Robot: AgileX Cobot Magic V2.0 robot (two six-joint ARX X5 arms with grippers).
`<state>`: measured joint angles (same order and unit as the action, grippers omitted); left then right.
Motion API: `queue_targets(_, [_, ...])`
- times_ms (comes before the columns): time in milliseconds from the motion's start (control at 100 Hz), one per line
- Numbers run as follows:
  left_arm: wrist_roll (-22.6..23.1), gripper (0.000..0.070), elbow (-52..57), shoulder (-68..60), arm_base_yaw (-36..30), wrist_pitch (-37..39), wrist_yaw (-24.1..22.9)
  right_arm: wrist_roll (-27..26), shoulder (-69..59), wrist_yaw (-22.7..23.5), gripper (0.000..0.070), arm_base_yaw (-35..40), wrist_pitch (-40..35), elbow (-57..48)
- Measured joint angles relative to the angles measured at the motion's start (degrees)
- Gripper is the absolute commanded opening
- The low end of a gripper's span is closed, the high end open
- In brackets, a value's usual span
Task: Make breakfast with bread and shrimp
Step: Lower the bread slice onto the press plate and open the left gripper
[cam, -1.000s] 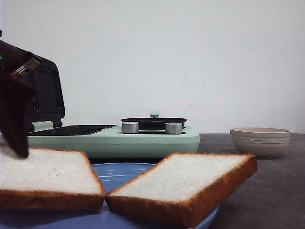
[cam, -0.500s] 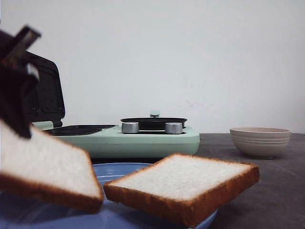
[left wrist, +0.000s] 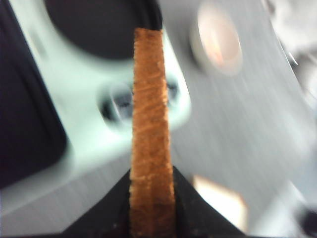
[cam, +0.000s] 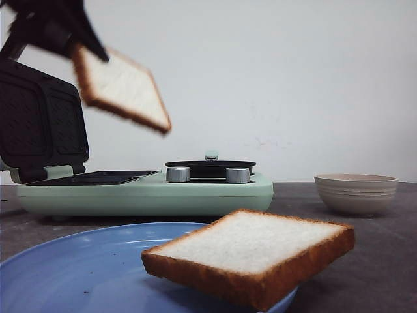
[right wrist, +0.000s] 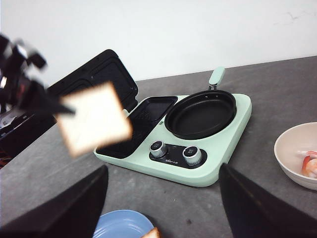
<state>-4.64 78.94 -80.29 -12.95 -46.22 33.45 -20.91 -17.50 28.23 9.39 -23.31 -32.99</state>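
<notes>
We see one slice of bread (cam: 122,88) held in the air, high at the left of the scene, tilted and blurred, above the open sandwich press of a mint-green breakfast maker (cam: 146,190). The left gripper (cam: 77,40) is clenched on the slice's upper corner (in the left wrist view its dark fingers (left wrist: 195,210) squeeze the brown crust edge from both sides). A second slice of bread (cam: 251,255) lies near us on a blue plate (cam: 71,270), its right end hanging over the rim. The maker's black lid (cam: 42,127) stands open at the left, a round black pan (right wrist: 200,113) sits on its right half, and two silver knobs (cam: 177,174) face us. Far right, a beige bowl (cam: 356,192) holds pink shrimp (right wrist: 309,166). The right gripper (right wrist: 163,208) hovers with its fingers spread wide, grasping nothing.
</notes>
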Motion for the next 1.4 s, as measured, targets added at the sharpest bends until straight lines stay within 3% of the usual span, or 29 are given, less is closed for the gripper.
queue_targets(150, [-0.07,0.0,3.96,0.0,-0.33,11.3,-13.79,0.15,-0.02,-1.27,0.044,0.11,0.0,0.0])
queue_targets(380, [7.41,0.0,4.26,-1.27,-0.22,23.76,-30.34,1.51,-0.02,-2.03,0.044,0.13,0.0,0.0])
queue_targets(630, [11.1,0.0001,4.26,-8.13,-1.2,23.78,-36.89,2.93,-1.7,-4.46,0.044,0.74,0.0,0.0])
queue_targets(890, [20.76,0.0001,4.26,-15.98,-5.2,28.65,-49.99,3.1,-4.5,-4.48,0.044,0.74,-0.04,0.0])
queue_targets(1090, [26.27,0.0001,5.35,-22.38,-6.69,31.34,-55.78,3.1,-4.76,-4.48,0.044,0.74,-1.77,0.0])
queue_targets(1400, [33.88,0.0001,9.55,-27.71,-9.33,34.47,-60.37,3.1,-4.76,-4.48,0.044,0.74,-2.16,0.0])
